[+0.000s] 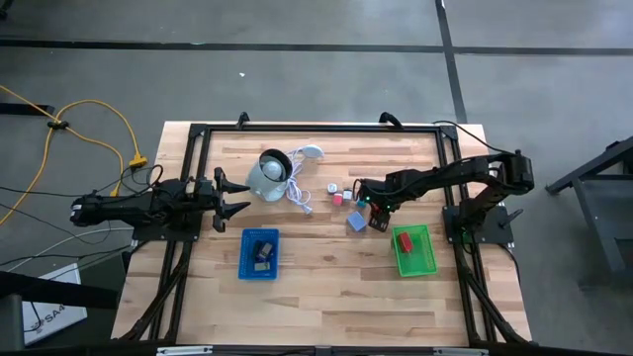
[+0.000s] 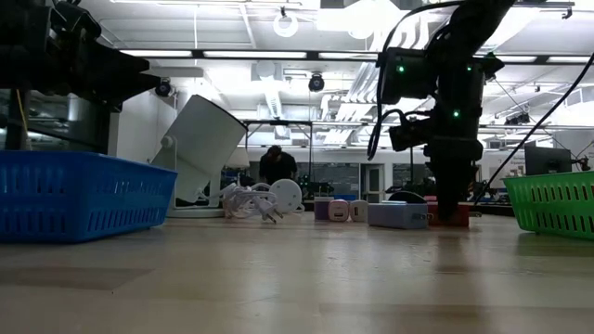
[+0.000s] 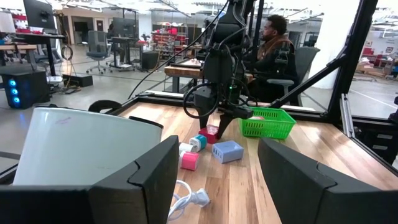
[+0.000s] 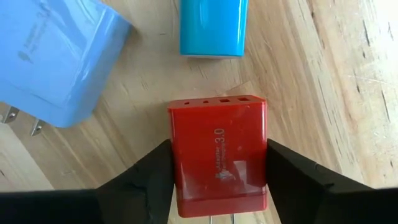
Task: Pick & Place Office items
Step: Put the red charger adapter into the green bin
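Office items: small blocks lie clustered right of centre on the surface; a red block (image 4: 218,154) sits beside a pale-blue block (image 4: 53,59) and a teal block (image 4: 213,26).
Right gripper (image 1: 376,220): down on the cluster, its fingers (image 4: 146,180) pressed to both sides of the red block, which I judge still rests on the wood.
Step in hand: the grasp of the red block, just at the point of pinching.
Next move: I'd expect a straight lift clear of the pale-blue neighbour, then a short carry to the green tray (image 1: 427,260) near right, where one red piece already lies.
Left gripper (image 1: 232,196): waits at the left edge, fingers wide apart, holding nothing.
Surface: pale wooden planks in a black frame; a blue tray (image 1: 245,267) near the left holds a dark piece; a grey-white round object (image 1: 266,176) with white cord lies far centre.
Room: an open workshop with desks and ceiling lights; a person sits beyond the far side.
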{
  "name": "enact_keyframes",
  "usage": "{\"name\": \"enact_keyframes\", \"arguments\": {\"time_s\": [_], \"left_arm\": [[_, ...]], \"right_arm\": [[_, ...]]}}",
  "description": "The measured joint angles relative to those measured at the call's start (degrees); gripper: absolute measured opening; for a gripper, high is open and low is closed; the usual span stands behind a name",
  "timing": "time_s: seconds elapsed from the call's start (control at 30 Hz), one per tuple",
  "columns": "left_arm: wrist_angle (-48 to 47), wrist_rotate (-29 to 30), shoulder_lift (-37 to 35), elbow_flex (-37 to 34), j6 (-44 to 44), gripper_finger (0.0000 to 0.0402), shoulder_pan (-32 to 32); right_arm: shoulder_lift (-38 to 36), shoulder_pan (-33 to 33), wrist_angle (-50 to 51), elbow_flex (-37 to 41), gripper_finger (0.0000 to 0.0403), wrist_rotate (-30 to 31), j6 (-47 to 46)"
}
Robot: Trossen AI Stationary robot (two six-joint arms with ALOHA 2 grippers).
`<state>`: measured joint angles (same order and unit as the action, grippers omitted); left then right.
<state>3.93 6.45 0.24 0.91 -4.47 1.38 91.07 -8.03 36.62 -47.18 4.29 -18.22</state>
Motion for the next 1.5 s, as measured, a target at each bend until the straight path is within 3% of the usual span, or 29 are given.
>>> {"name": "enact_keyframes", "arguments": {"time_s": [0.57, 1.07, 1.5], "left_arm": [[-0.01, 0.00, -0.01, 0.00, 0.00, 0.0212, -0.01], [0.01, 0.00, 0.01, 0.00, 0.00, 0.0212, -0.01], [-0.01, -0.01, 0.02, 0.00, 0.00, 0.0212, 0.00]], "right_arm": [[-1.90, 0.00, 1.06, -0.04, 0.0203, -0.16, 0.42], [-18.61, 0.53, 4.56, -0.15, 0.0198, -0.20, 0.17], [-28.31, 11.94, 13.70, -0.15, 0.0199, -0.17, -8.96]]}}
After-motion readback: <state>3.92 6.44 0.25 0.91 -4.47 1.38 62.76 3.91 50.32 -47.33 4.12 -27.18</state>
